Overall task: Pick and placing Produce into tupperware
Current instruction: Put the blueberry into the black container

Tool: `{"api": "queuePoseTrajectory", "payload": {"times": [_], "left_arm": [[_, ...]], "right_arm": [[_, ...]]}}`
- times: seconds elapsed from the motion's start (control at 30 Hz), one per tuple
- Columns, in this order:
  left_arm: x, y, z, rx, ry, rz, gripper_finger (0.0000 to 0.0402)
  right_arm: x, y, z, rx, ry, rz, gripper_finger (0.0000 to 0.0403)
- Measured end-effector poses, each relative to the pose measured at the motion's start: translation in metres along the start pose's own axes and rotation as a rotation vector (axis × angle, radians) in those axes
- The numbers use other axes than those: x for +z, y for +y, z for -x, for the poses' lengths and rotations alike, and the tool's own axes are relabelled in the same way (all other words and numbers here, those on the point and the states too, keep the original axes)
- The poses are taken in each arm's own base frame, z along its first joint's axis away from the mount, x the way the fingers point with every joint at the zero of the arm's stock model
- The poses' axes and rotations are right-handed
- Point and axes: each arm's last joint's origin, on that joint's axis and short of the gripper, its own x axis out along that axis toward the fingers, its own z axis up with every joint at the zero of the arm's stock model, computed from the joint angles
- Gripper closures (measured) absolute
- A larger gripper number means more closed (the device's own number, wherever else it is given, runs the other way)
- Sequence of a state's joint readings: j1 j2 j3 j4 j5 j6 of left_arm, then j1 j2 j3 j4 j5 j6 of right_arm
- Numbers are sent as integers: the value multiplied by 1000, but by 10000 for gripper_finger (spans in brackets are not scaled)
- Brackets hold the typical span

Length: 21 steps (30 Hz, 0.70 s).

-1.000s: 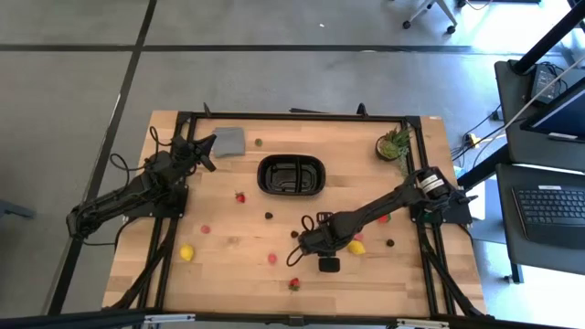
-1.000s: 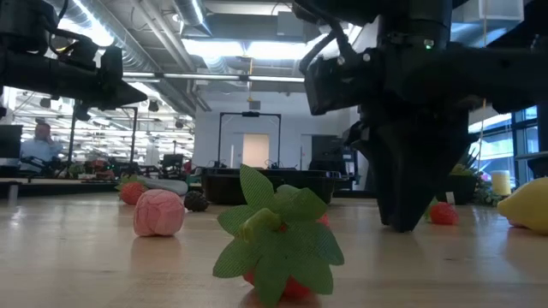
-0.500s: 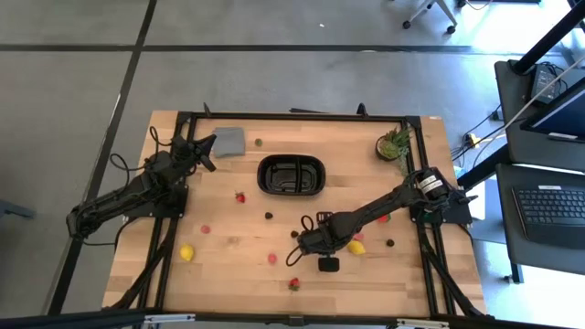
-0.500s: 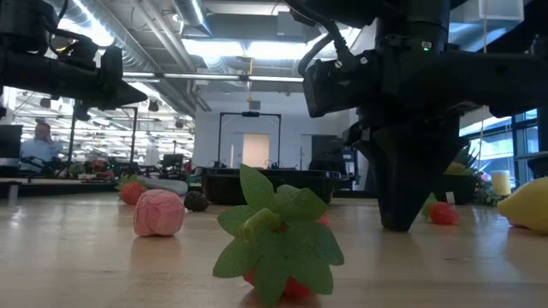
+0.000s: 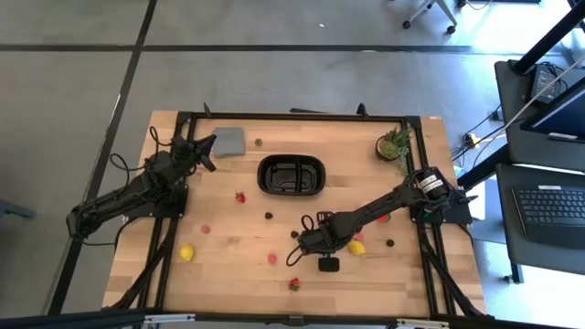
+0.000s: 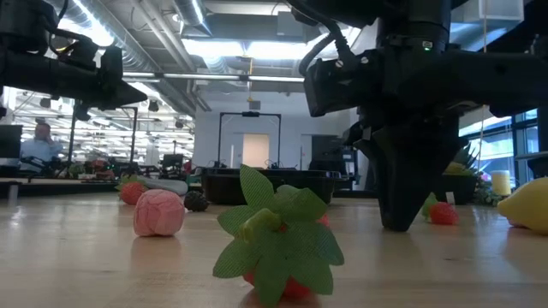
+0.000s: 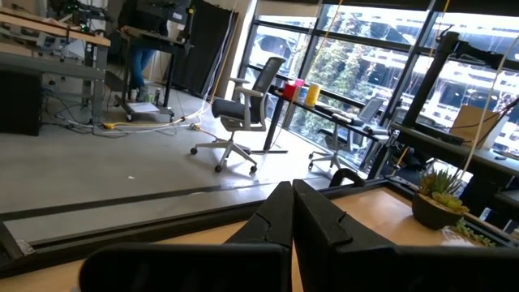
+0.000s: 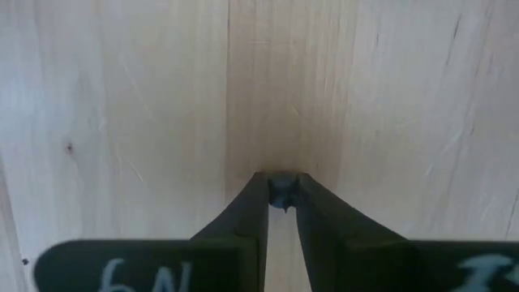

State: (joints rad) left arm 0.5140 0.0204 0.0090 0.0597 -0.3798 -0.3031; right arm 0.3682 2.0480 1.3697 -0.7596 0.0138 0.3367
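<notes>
- The right hand (image 5: 324, 244) points down at the desk (image 5: 228, 274), in the front middle part, and its tips touch the wood.
- In the right wrist view its 2 fingers (image 8: 251, 212) are clenched on a small dark berry (image 8: 282, 191), pinched at the very tips, against the bare wood.
- The left hand (image 5: 208, 157) is clenched with nothing in it; it rests at the back left of the desk, just beside the flat grey piece (image 5: 228, 141).
- The black tray (image 5: 292, 175) lies in the back middle of the desk, well apart from the right hand. I cannot tell if any fruit is inside.
- Between the tray and the right hand there is open wood, with 2 dark pieces (image 5: 269, 216) near this way.
- Near the right arm lies a yellow lemon (image 5: 356, 247), touching or almost touching the arm.
- More fruits are scattered: a red strawberry (image 5: 239, 196) left of the tray, a pink piece (image 5: 272, 259), another yellow lemon (image 5: 186, 252) near the left front, and a strawberry (image 5: 293, 283) close to the front edge.
- A small potted plant (image 5: 394, 144) stands at the back right corner, close to the frame rail.
- The front left corner of the desk is open.
</notes>
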Motion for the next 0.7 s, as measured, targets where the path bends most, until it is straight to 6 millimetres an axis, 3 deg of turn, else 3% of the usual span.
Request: {"api": "queuePoseTrajectory", "payload": {"times": [0.2, 0.37, 0.53, 0.7], "left_arm": [[0, 0, 0, 0, 0, 0, 401], [0, 0, 0, 0, 0, 0, 401], [0, 0, 0, 0, 0, 0, 401], [0, 0, 0, 0, 0, 0, 401]], "right_arm": [[3, -3, 5, -17, 22, 9, 350], [10, -17, 13, -96, 40, 39, 350], [26, -40, 25, -100, -2, 30, 350], [54, -76, 50, -124, -121, -24, 350]]}}
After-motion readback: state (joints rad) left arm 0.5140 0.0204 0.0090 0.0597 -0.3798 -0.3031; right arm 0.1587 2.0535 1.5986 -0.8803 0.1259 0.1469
